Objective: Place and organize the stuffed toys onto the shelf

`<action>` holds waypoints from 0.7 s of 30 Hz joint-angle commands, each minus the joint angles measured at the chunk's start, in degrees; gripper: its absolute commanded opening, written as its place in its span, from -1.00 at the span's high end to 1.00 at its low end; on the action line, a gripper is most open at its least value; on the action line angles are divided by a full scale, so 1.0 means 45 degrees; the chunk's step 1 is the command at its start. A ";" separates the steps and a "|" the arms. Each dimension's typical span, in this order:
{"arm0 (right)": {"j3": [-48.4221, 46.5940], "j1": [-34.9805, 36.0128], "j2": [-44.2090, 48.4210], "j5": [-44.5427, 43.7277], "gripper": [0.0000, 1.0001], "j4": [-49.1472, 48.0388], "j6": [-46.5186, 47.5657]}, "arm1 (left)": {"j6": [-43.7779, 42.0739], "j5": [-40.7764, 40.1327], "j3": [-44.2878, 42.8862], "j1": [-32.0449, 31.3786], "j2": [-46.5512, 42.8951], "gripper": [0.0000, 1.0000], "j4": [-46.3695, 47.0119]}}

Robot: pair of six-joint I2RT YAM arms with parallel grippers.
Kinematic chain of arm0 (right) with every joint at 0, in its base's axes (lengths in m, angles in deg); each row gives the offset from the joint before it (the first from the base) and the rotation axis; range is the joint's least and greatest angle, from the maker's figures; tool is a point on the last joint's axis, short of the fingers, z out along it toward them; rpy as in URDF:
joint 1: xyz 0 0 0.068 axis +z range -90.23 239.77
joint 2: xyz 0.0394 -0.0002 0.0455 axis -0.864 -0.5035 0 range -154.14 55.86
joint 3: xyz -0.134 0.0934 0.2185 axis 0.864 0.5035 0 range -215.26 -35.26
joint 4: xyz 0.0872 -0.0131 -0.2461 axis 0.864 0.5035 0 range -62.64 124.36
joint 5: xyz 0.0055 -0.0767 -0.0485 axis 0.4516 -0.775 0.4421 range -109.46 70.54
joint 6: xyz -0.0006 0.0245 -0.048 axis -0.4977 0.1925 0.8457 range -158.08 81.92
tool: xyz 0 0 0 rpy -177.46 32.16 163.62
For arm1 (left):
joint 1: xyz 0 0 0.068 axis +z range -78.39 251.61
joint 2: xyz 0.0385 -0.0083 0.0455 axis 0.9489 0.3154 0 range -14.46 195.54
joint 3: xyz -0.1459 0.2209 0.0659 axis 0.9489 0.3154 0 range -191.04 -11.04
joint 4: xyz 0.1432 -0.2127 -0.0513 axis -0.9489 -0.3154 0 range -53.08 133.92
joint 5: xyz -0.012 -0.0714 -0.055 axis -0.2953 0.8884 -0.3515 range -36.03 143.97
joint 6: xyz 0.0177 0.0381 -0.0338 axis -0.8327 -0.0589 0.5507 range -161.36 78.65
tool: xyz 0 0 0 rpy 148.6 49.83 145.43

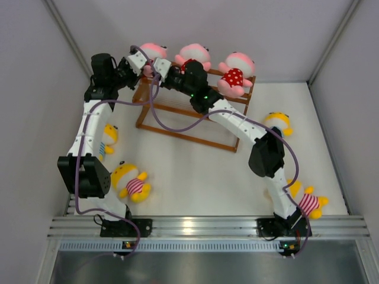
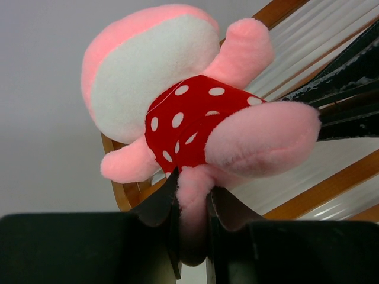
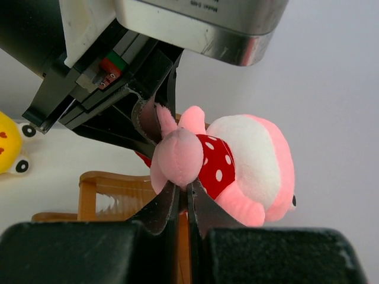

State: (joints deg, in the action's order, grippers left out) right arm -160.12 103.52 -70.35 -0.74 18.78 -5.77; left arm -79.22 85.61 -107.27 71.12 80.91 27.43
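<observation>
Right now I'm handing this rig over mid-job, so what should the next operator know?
Left gripper: shut on one leg of the leftmost pink toy, at the top tier of the shelf.
Right gripper: looks shut on the same toy's other foot.
Done: two more pink toys sit on the top tier.
To do: release this one, then shelve four yellow toys lying on the table.
</observation>
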 commanded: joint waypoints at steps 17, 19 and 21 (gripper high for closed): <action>0.1241 0.1391 0.2538 -0.1384 0.50 -0.0047 0.1588 | -0.1074 -0.1602 0.0620 -0.0184 0.0194 0.85 0.1555; 0.1573 0.1548 0.2966 -0.1503 0.32 -0.0027 0.1569 | -0.1369 -0.1310 0.0953 -0.0164 0.0018 0.85 0.1594; 0.2059 0.1626 0.3280 -0.1543 0.18 -0.0008 0.1472 | -0.1507 -0.1036 0.1110 -0.0028 0.0017 0.85 0.1633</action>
State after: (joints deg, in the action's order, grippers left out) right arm -152.55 107.26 -61.65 -7.87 20.00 -1.09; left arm -83.33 82.72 -103.94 70.33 80.96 34.01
